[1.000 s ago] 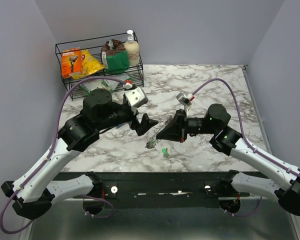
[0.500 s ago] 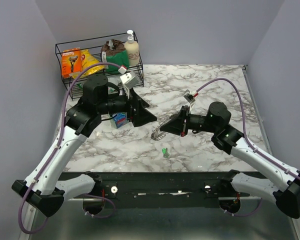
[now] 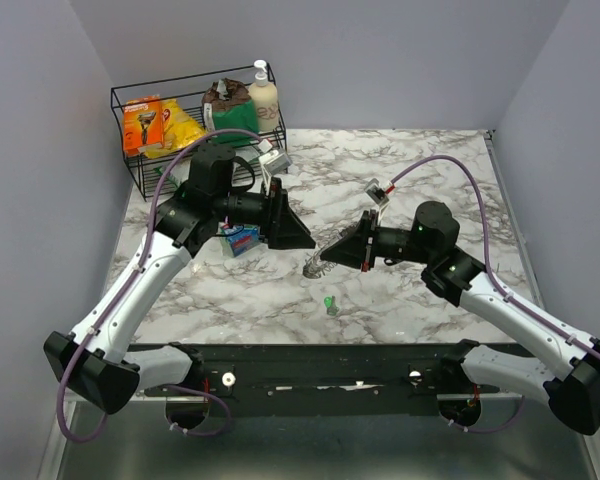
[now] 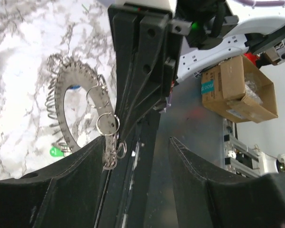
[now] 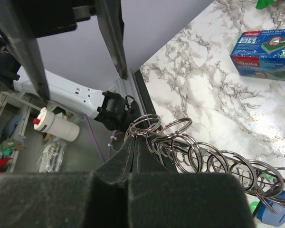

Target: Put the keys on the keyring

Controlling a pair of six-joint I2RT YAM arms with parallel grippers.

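I find the right gripper (image 3: 330,254) pinching the keyring (image 4: 80,73) aloft to present it, the left gripper (image 3: 305,240) spread and empty beside it, and a green key (image 3: 330,303) lying unthreaded on the table (image 3: 430,170) nearby.

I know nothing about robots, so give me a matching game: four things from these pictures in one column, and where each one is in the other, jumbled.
Things:
1. ring
2. green key
3. blue box
4. bottle

Places:
A. in the wire basket
B. loose on the table, nearest the front edge
C. pinched in the right pincer
D. on the table, below the left arm

Pairs: 1-C, 2-B, 3-D, 4-A
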